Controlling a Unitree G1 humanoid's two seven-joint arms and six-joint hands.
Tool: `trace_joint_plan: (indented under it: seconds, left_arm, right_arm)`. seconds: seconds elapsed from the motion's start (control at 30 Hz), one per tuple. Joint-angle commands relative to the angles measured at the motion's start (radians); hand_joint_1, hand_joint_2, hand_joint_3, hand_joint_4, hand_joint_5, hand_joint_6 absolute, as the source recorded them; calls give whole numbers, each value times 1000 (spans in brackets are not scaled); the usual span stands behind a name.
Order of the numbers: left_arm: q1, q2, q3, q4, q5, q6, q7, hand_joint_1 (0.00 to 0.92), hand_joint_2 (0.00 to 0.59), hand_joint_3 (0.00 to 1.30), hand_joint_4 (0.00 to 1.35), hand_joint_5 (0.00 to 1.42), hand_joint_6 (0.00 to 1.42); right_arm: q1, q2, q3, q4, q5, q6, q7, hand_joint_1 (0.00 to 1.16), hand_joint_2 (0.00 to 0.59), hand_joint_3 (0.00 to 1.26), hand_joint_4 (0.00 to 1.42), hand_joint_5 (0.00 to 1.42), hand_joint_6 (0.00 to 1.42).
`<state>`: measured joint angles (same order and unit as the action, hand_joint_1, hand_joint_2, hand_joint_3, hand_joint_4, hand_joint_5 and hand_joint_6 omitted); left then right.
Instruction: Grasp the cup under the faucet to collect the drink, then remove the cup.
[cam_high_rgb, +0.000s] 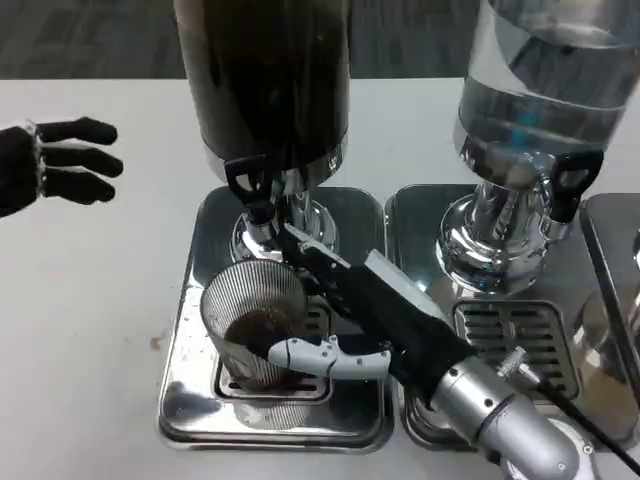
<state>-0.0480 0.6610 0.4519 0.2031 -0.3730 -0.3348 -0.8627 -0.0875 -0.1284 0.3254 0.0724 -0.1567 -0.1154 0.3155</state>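
Head view is showing the right hand (330, 335) gripping the ribbed cup (255, 325) on the drip tray (200, 410) below the dark dispenser's faucet (250, 190). Some drink is already sitting inside; removing the cup remains. The left hand (50, 165) is waiting with fingers spread and holding nothing near the table's left edge.

- A ribbed clear cup (255, 320) holding dark drink is gripped by the right hand (345, 320) under the black faucet (250, 185) of the dark dispenser (265, 80).
- The left hand (45, 160) is held open above the white table (80, 330).
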Motion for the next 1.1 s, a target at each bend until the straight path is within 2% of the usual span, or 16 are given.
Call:
trace_joint_plan:
  seconds: [0.03, 0.47, 0.9, 1.1]
  left_arm:
    - [23, 21, 5, 27, 35, -34, 16, 0, 57, 340, 377, 420, 372]
    - [82, 2, -9, 91, 55, -76, 31, 0, 71, 352, 377, 409, 373]
    - [107, 11, -15, 93, 53, -87, 34, 0, 80, 353, 377, 414, 368]
    - [112, 16, -10, 91, 53, -85, 34, 0, 85, 353, 377, 418, 360]
  right_arm:
    - [-19, 1, 8, 8, -14, -23, -3, 674, 184, 23, 0, 0, 82]
    - [-39, -1, 36, 37, -23, -27, 13, 687, 161, 0, 0, 0, 51]
    - [-73, 5, 70, 112, -25, -60, 25, 738, 136, 0, 0, 0, 18]
    - [-71, 11, 75, 125, -39, -56, 2, 758, 132, 0, 0, 0, 17]
